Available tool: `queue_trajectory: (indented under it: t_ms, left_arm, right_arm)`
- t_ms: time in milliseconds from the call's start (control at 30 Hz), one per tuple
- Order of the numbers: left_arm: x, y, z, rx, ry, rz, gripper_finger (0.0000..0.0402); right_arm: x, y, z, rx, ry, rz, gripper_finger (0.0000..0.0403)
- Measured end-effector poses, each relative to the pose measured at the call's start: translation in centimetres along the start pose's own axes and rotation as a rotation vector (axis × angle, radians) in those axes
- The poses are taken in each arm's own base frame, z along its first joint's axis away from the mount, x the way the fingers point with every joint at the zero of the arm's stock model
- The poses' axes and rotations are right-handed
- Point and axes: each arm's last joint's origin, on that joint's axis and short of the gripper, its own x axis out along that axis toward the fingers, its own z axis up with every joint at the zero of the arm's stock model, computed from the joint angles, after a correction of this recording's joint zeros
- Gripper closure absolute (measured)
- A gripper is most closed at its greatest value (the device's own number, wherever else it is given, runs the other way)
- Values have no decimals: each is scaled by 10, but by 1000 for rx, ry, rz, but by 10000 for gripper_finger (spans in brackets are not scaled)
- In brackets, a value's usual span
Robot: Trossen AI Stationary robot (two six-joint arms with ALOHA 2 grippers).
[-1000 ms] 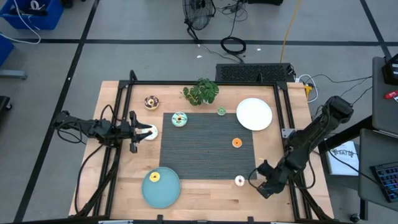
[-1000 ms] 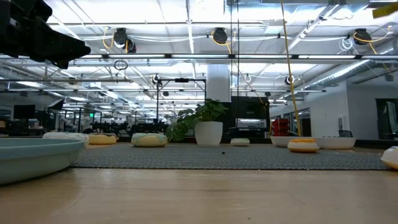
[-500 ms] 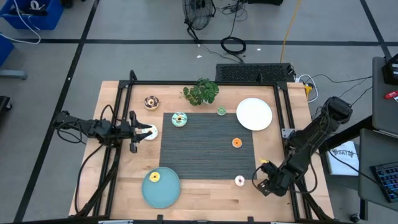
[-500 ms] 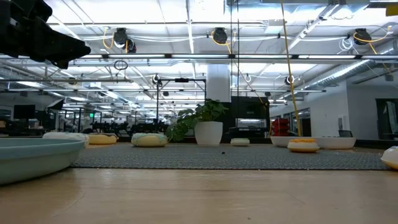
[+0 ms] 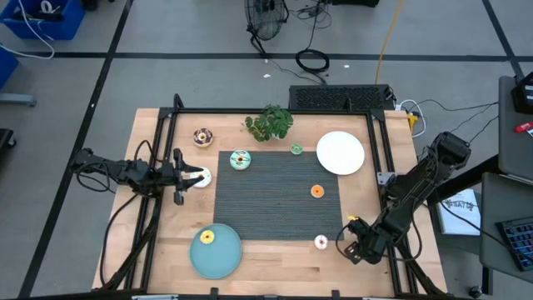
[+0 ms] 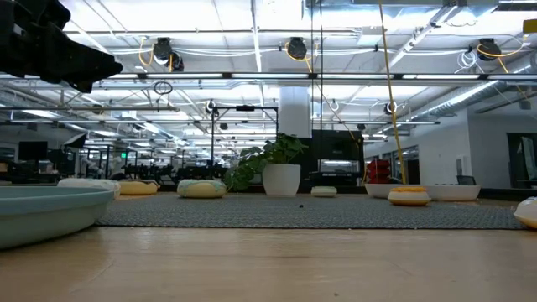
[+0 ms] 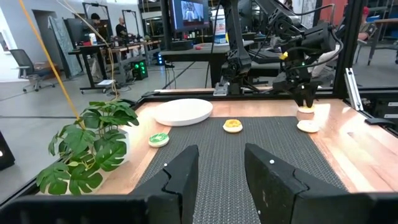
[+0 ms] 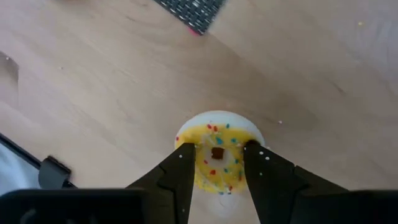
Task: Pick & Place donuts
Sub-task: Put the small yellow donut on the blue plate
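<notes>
Your right gripper (image 8: 217,149) is down low near the front right corner of the table (image 5: 275,267), just off the corner of the dark mat (image 5: 279,196). Its two fingers (image 8: 183,163) are a little apart, with a gap between them. A yellow donut with sprinkles (image 8: 217,127) lies on the wood right under them. The fingers sit over the top of the donut, not around its sides, so they are not holding it. You cannot tell if they touch it. A pink and white donut (image 5: 321,242) lies just beside it on the wood. Your left gripper (image 7: 219,149) waits at the left side of the table, above the wood. Its fingers are apart too, and nothing is between them. A white donut (image 5: 198,177) lies right by it. On the mat you have a teal donut (image 5: 241,160) and an orange donut (image 5: 317,191). A small green donut (image 5: 296,149) sits at the far edge of the mat, between the plant (image 5: 268,122) and the white plate (image 5: 341,152). A brown donut (image 5: 203,137) lies on the wood near the far left corner. One yellow donut (image 5: 206,237) lies on the teal plate (image 5: 223,258) at the front.
</notes>
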Motion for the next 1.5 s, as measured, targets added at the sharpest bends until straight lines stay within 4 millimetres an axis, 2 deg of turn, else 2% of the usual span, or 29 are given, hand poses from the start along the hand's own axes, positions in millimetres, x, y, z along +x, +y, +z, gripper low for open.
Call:
queue_trajectory:
  t_ms: [267, 533, 633, 833, 1067, 1233, 1500]
  left_arm:
    - [0, 0, 0, -2, 0, -1, 268]
    - [0, 0, 0, 0, 0, -1, 268]
    - [0, 0, 0, 0, 0, -1, 268]
    - [0, 0, 0, 0, 0, -1, 268]
    - [0, 0, 0, -1, 0, -1, 268]
    - [0, 0, 0, 0, 0, -3, 268]
    - [0, 0, 0, 0, 0, -5, 268]
  right_arm:
    - [0, 1, 7, -26, -26, 5, 280]
    - [0, 6, 6, -1, 10, 55, 325]
    - [0, 13, 5, -6, 4, 131, 331]
    - [4, 12, 5, -22, -3, 93, 332]
    - [5, 15, 12, -128, -86, 121, 333]
    - [4, 23, 20, -200, -183, 197, 333]
    - [-2, 40, 26, -291, -208, 352, 333]
